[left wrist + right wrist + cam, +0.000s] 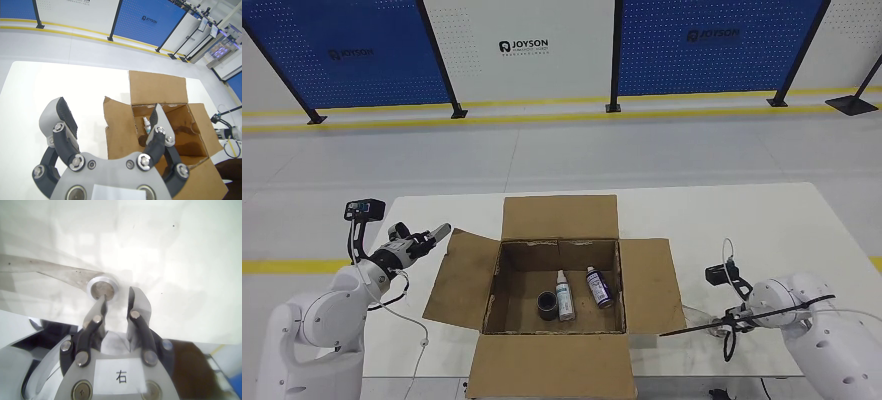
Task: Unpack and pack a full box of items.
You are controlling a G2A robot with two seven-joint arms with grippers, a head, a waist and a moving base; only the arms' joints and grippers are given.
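Observation:
An open cardboard box stands mid-table with all flaps spread out. On its floor lie a dark cylinder, a white spray bottle and a purple-labelled bottle. My left gripper hovers over the table left of the box, open and holding nothing. In the left wrist view its fingers frame the box's left flap and the spray bottle. My right arm is low at the right of the box. Its gripper points down at the tabletop, open with nothing between the fingers.
A metal ring on the white table lies under one right fingertip. A thin black rod runs from the right arm toward the box's right flap. Blue and white partition panels stand on the floor beyond the table.

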